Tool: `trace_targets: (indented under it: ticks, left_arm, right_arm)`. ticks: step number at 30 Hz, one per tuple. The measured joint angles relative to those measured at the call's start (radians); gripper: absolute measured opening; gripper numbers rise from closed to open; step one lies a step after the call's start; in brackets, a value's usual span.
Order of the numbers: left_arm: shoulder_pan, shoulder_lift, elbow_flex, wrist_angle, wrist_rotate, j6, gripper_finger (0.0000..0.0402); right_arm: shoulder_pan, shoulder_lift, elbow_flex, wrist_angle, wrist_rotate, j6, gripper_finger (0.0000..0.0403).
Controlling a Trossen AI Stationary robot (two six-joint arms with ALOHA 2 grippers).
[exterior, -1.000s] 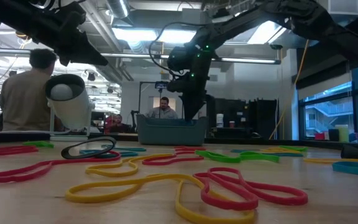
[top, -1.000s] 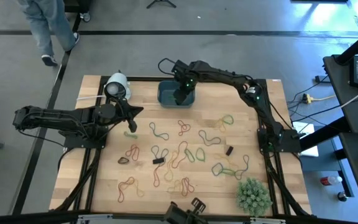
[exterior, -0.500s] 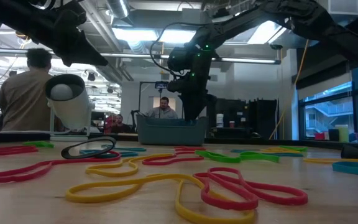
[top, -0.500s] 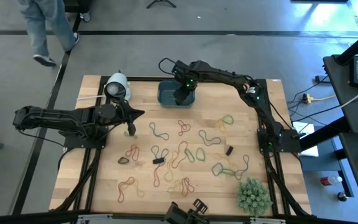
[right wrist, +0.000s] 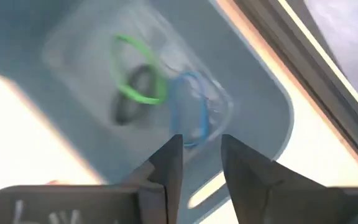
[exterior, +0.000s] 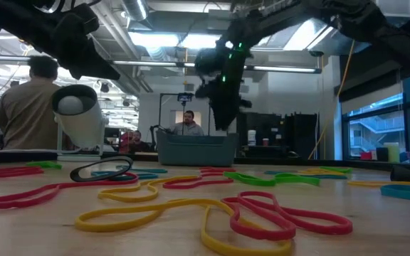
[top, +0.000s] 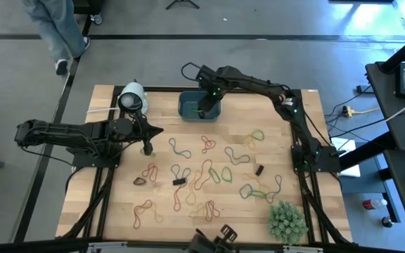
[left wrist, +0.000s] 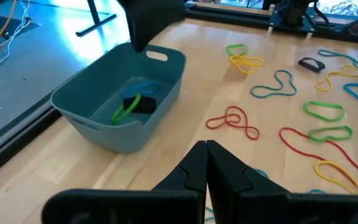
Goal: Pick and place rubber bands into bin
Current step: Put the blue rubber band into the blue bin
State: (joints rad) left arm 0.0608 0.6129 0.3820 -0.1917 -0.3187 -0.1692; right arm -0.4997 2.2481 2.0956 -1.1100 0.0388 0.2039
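Observation:
The teal bin [top: 185, 112] stands at the table's far edge, near the middle. On its floor lie a green rubber band [right wrist: 135, 68], a blue one [right wrist: 194, 112] and a dark one [left wrist: 143, 104]. My right gripper [right wrist: 202, 142] hangs over the bin [exterior: 191, 151], fingers pointing down, open, with nothing between them. Several more rubber bands [top: 209, 169] in red, yellow, green and orange lie flat on the wood. My left gripper [top: 146, 144] hovers over the table's left part, shut on nothing [left wrist: 206, 146].
A white lamp [top: 132, 97] stands at the far left next to my left arm. A bushy green plant [top: 287, 219] sits at the near right corner. Small dark pieces [top: 259, 169] lie among the bands. A person [top: 55, 28] stands beyond the far edge.
My right gripper has risen slightly from about the bin's rim to just above it, staying over it. The person beyond the far edge has only shifted their feet.

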Motion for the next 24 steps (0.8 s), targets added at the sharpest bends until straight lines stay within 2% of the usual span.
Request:
trace_targets:
  ticks: [3,8,11,17,24]
  left_arm:
    - [0.0,0.0,0.0,0.0,0.0,0.0,0.0002]
    - [0.0,0.005,0.014,0.0,-0.016,-0.009,0.0002]
    - [0.0,0.022,0.04,0.0,-0.055,-0.008,0.0002]
    - [0.0,0.118,0.115,-0.006,-0.086,-0.003,0.0002]
    - [0.0,0.334,0.273,-0.099,-0.089,-0.003,0.0015]
  right_arm:
    - [0.0,-0.057,0.0,0.0,-0.07,-0.009,0.0085]
    - [0.01,-0.163,-0.015,-0.012,-0.086,-0.056,0.0016]
    - [0.025,-0.261,-0.099,0.024,-0.086,-0.07,0.0009]
    - [0.077,-0.532,-0.447,0.159,-0.088,-0.052,0.0007]
    - [0.191,-0.9,-0.922,0.342,-0.086,0.048,0.0008]
